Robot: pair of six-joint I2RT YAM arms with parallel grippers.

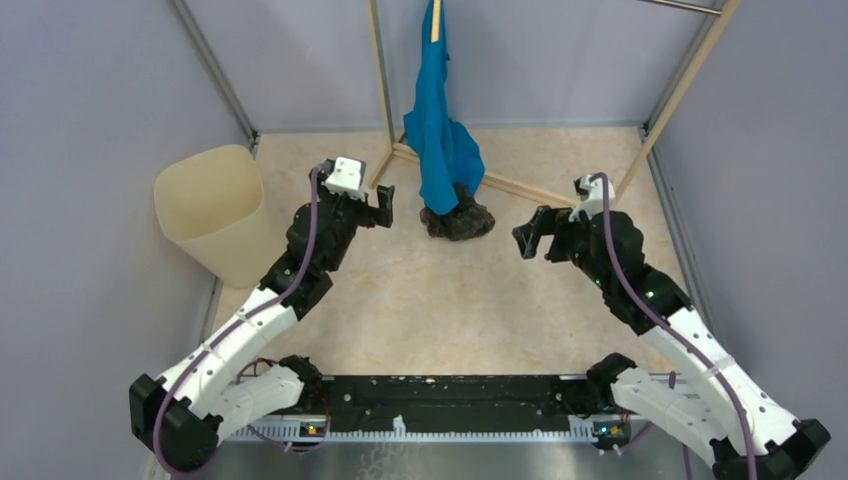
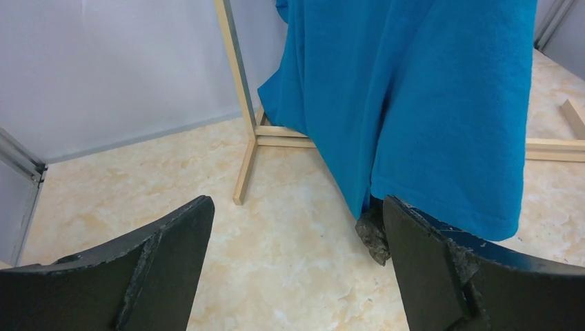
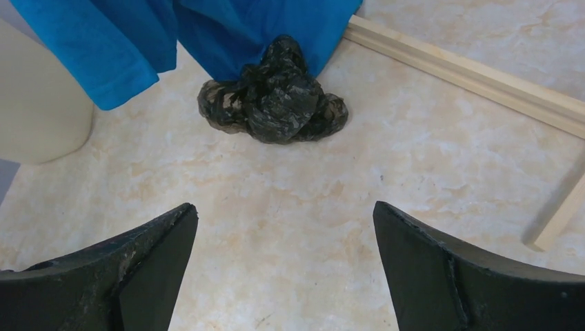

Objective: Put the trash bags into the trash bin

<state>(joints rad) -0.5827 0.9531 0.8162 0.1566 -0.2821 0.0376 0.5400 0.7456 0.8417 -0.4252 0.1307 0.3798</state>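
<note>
**A:** Bag first, where is it?
**B:** The dark crumpled trash bag (image 3: 272, 103) lies in a heap on the marbled table (image 1: 430, 300), outside the bin.
**A:** And the bin?
**B:** The beige trash bin (image 1: 212, 208) is well left of the bag, against the side wall.
**A:** Anything in the way?
**B:** A blue cloth (image 1: 440, 130) hangs from the wooden rack (image 1: 520, 188) straight down onto the bag. Its bottom edge drapes over the bag's far side. The rack's base bar runs just behind the bag.
**A:** Grippers?
**B:** The left gripper (image 1: 383, 205) is near the bag's left. The right gripper (image 1: 528, 238) is to its right, a bit nearer. Both point at the bag with jaws wide apart, empty, not touching it.
</note>
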